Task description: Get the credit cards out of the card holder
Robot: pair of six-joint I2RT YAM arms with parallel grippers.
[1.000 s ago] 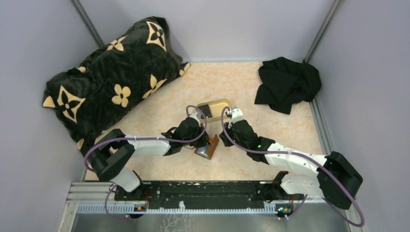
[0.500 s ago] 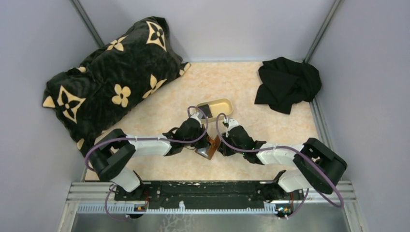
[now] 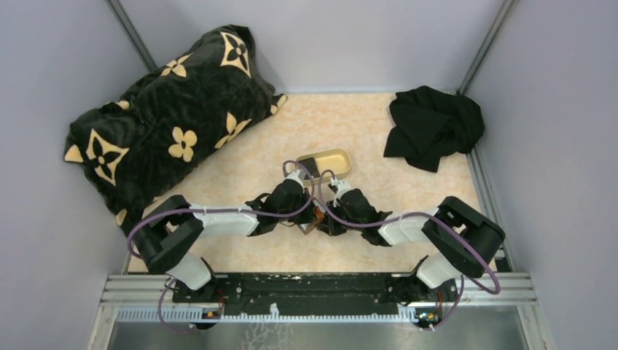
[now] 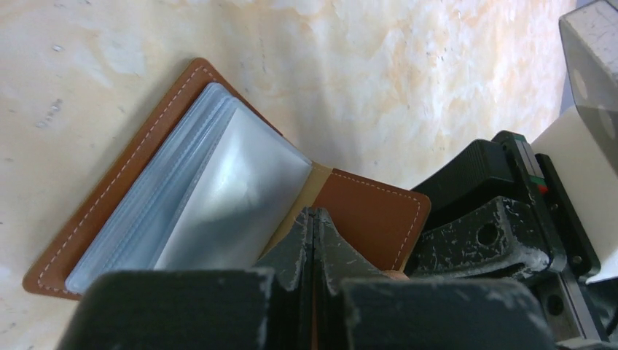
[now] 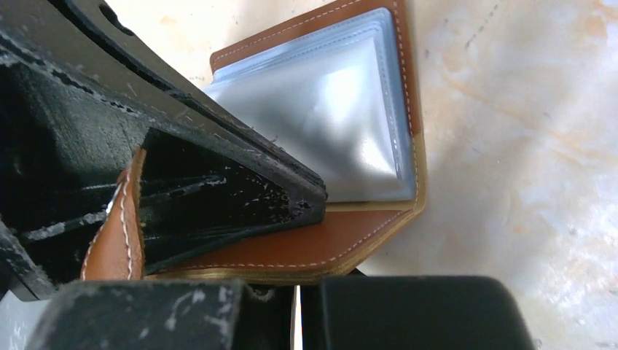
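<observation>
My left pincer [image 4: 315, 219] is pressed together on the card holder [image 4: 218, 182]. A thin line of brown leather shows between its fingers, and the brown panel it pinches curls where I grip it. My right pincer [image 5: 297, 289] is also closed, with its tips hard against the brown outer edge of that same panel. From my wrist I cannot tell whether any leather is caught between those tips or whether they only touch it.

The card holder lies spread open on the tabletop [image 3: 248, 164] near the middle, between my two wrists and just on my side of the tan oval tray [image 3: 339, 154]. Its other panel rests flat on the marbled surface, brown side down, and the stack of clear sleeves [image 5: 342, 102] fans up from it, pale blue-grey and glossy. The glare is too strong for me to make out whether cards sit inside the sleeves. One dark card [image 3: 309, 167] lies in the left end of the tray.

Both my arms reach in from the near edge, and their heads almost meet over the holder. A black cushion with tan flower marks [image 3: 167, 117] fills the far left corner, and a crumpled black cloth [image 3: 433, 127] lies at the far right. Both are well apart from the holder.
</observation>
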